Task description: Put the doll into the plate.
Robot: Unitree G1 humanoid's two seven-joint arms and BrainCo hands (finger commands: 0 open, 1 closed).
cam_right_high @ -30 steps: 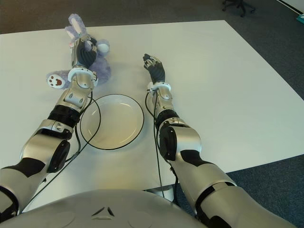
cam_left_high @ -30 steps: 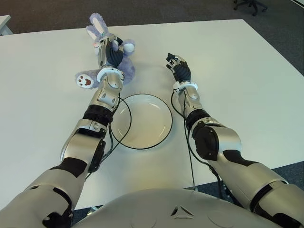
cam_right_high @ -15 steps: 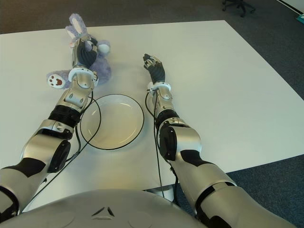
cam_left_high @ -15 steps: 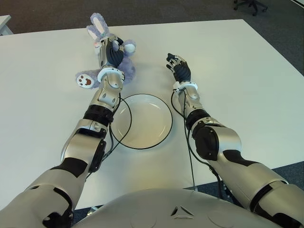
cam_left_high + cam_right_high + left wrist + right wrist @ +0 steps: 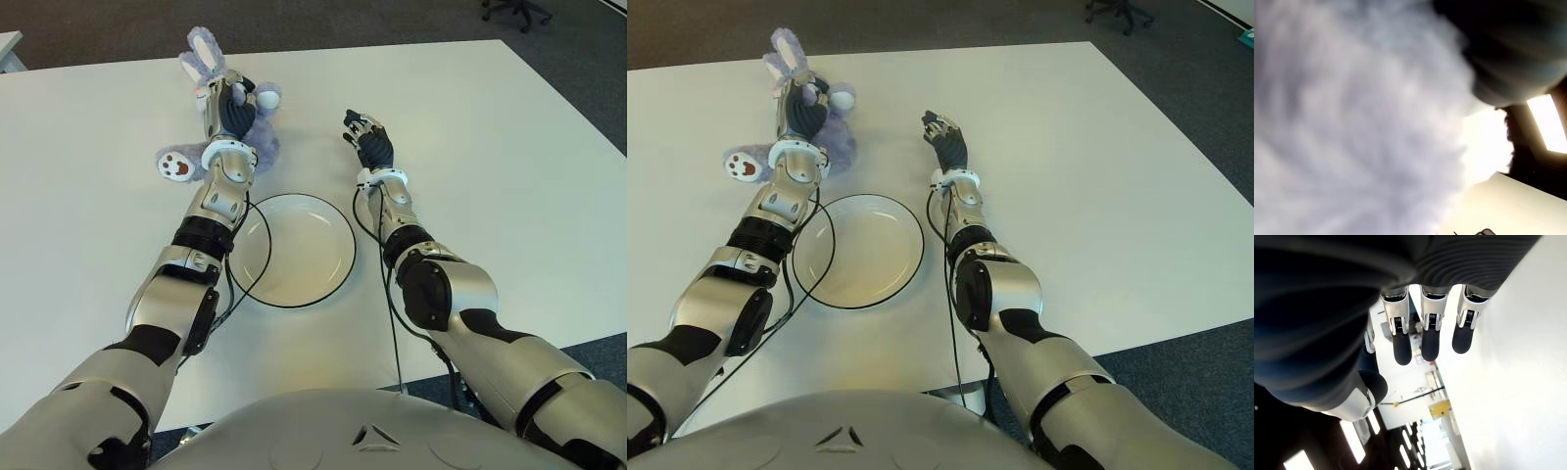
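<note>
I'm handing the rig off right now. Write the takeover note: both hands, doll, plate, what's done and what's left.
Left hand: reached out over the purple bunny doll, fingers on its body; its wrist view is filled with fur. A firm grasp is not confirmed.
Right hand: open, holding nothing, beside the plate's far right.
Doll: lying on the white table, beyond the plate.
Plate: nothing on it, between the arms.
Done: reach to the doll.
Left: secure the grip, lift, carry back, set the doll into the plate.
</note>
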